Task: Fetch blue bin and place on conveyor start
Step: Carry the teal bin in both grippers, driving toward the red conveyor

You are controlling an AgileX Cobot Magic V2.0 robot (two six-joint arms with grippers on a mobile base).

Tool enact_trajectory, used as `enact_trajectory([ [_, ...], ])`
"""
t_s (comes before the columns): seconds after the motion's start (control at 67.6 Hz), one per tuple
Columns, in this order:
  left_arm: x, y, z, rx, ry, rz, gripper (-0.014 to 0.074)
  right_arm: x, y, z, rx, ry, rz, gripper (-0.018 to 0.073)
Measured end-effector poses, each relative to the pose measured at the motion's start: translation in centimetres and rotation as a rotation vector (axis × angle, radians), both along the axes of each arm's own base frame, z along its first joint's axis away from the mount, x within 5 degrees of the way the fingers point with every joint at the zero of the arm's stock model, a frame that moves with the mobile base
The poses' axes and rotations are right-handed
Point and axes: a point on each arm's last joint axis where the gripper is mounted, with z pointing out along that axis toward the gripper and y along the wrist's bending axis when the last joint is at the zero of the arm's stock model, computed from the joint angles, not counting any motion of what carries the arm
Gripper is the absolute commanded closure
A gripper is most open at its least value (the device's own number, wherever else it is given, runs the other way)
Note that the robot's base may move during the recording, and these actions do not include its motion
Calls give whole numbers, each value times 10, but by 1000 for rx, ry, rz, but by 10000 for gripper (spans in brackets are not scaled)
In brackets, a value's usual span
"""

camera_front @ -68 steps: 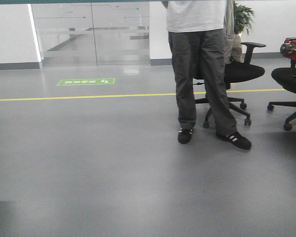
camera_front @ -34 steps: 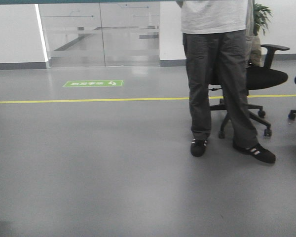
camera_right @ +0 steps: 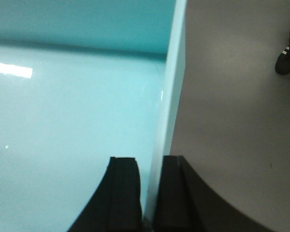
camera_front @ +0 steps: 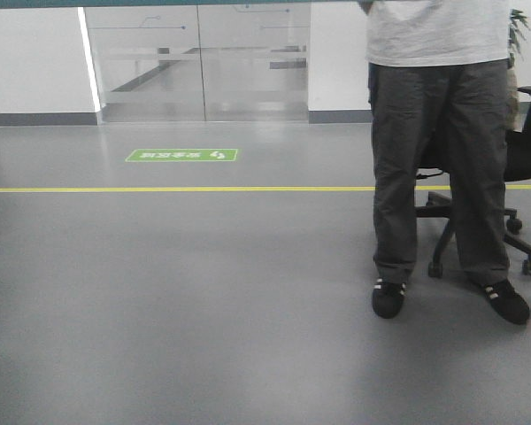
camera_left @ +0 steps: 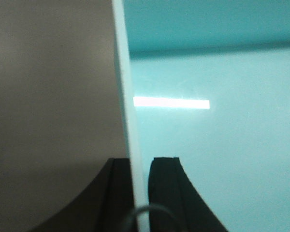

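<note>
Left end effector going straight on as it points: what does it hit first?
Likely the wall of the blue bin, which is clamped in the left end effector; depth unclear.

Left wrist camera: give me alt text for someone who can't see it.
The left gripper is shut on the thin side wall of the blue bin, dark jaws either side of it. The bin's glossy turquoise inside fills the right of the frame with a bright light reflection; grey floor lies to the left.
</note>
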Motion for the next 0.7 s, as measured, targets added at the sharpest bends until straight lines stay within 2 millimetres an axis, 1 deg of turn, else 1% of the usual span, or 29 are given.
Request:
enact_trajectory([
  [0.695,0,0,0,4,-1,1,708,1,0,1,4,-10,-1,712],
])
